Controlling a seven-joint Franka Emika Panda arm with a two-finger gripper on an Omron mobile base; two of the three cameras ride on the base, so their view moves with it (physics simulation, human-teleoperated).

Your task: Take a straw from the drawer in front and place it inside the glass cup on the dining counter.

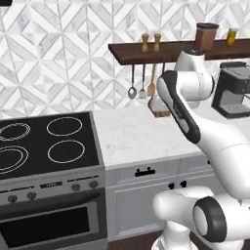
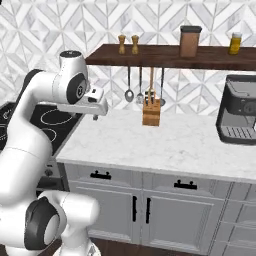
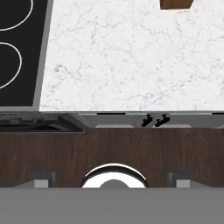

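My gripper [image 2: 95, 116] hangs over the floor just in front of the left part of the marble worktop [image 2: 160, 142], pointing down. In the hand view its fingertips [image 3: 41, 180] stand far apart with nothing between them, so my gripper [image 3: 111, 181] is open. Below the worktop's edge runs a row of grey drawer fronts [image 1: 145, 172] with dark handles, all shut. I cannot tell which of them is the drawer. The straw is hidden. The glass cup and the dining counter are out of view.
A black stove [image 1: 49, 141] lies left of the worktop. A wooden knife block [image 2: 151, 112] stands at the back and a coffee machine [image 2: 240, 117] at the right. A dark shelf [image 2: 170, 56] with jars and hanging utensils runs above. Wood floor [image 3: 109, 148] lies in front of the cabinets.
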